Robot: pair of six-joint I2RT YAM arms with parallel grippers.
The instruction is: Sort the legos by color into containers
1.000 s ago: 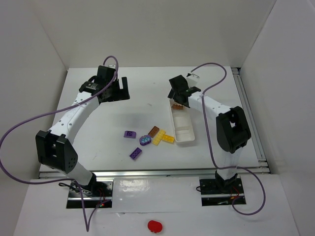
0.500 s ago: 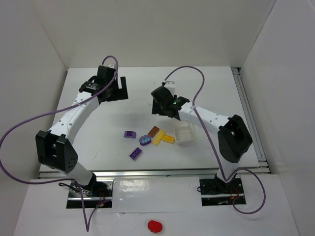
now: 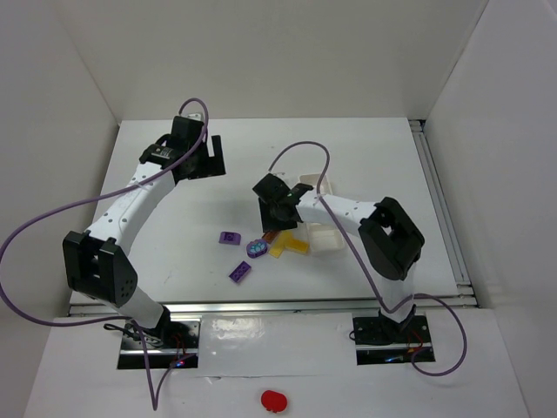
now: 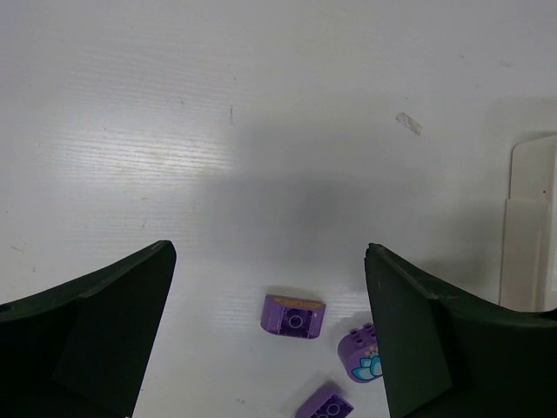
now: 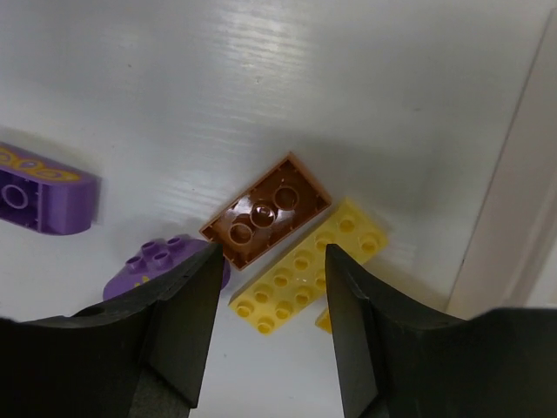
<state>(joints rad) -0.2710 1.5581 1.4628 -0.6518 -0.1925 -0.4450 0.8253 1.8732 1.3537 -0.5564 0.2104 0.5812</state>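
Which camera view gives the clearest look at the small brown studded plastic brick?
The right wrist view: the small brown studded plastic brick fills the middle, hollow underside sharp, beside a yellow studded plate. The top external view shows only a brown sliver under the right hand. The left wrist view misses it.

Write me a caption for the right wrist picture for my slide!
The half-open right gripper hovers over a brown brick beside a yellow brick, with a purple brick at the picture's left.
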